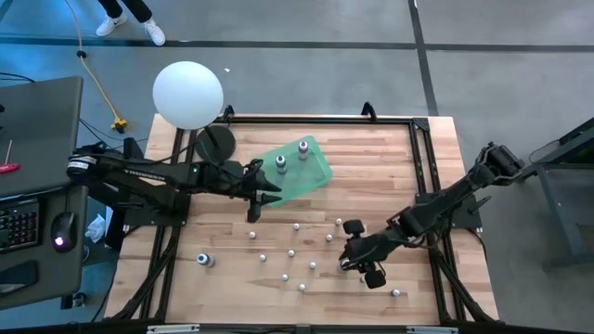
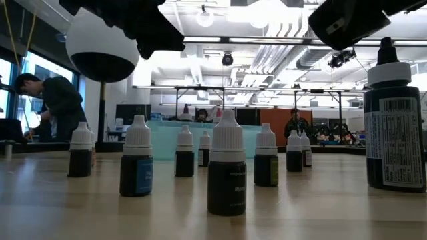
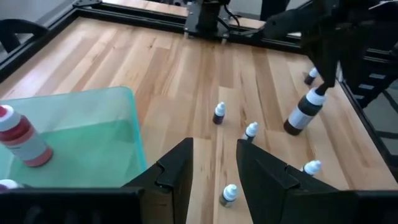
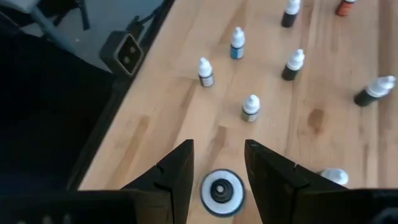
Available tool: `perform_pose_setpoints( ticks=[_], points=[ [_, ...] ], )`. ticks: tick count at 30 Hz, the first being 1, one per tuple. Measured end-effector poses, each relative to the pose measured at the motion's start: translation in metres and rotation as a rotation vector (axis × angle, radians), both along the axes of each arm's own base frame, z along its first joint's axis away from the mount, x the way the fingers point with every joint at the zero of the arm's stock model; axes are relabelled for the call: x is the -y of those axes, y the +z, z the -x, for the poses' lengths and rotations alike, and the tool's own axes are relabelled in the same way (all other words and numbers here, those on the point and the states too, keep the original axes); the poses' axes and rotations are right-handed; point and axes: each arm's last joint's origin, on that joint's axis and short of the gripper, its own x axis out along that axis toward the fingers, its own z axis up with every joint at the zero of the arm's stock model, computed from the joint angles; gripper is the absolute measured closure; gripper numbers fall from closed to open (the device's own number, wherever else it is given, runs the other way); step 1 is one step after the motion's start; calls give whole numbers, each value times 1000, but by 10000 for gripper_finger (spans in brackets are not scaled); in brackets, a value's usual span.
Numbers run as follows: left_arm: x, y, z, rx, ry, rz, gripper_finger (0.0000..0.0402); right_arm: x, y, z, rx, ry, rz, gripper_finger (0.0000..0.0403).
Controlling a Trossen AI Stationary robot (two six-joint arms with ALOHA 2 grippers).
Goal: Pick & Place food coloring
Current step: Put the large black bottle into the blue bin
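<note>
Several tiny food coloring bottles (image 1: 297,252) with whitish caps stand scattered on the wooden table, and they also show in the low view (image 2: 225,163). Two more stand in the green tray (image 1: 311,176); one of them, with a red body (image 3: 22,140), shows in the left wrist view. My right gripper (image 4: 219,171) is open and points down over a larger dark bottle (image 3: 303,113). Its fingers stand on either side of the round cap (image 4: 219,191). That bottle stands upright on its base (image 2: 393,133). My left gripper (image 3: 214,177) hovers open beside the tray's corner (image 1: 263,197), with nothing between its fingers.
A white sphere lamp (image 1: 188,93) on a dark base (image 1: 215,141) stands at the table's far left corner. A black frame (image 1: 422,176) borders the table. One blue bottle (image 1: 204,260) stands apart near the left edge. People show in the room behind (image 2: 53,100).
</note>
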Motion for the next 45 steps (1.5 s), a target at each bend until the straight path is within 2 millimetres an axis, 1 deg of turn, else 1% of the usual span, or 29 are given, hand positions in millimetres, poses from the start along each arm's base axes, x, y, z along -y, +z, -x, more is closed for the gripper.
perform_pose_setpoints(
  ticks=[4,7,10,15,17,23,27,33,35,38,40,43,45],
  points=[
    [1,0,0,0,3,2,280,-2,0,1,10,-44,19,267],
    [0,0,0,0,16,13,280,-1,-2,2,-21,-69,5,267],
    [0,0,0,1,18,12,280,-1,-8,3,-64,-93,11,267],
    [0,0,0,0,18,13,280,-7,-24,-2,-116,-92,32,267],
    [0,0,0,0,18,13,280,-9,-28,-4,-119,-95,39,267],
    [0,0,0,1,18,13,280,-9,-29,-6,-100,-125,56,271],
    [0,0,0,1,18,13,280,-10,-29,-6,-106,-113,39,296],
    [0,0,0,1,18,13,280,-8,-29,-6,-101,-151,38,360],
    [0,0,0,1,18,14,280,-8,-29,-7,-93,-178,43,366],
    [0,0,0,2,18,14,280,-6,-26,-8,-54,-178,52,366],
    [0,0,0,3,18,14,280,-2,-22,-10,-16,-182,89,366],
    [0,0,0,4,18,14,280,10,-1,-15,95,-260,143,364],
    [0,1,0,6,17,14,280,23,13,-17,158,-304,206,363]
  ],
)
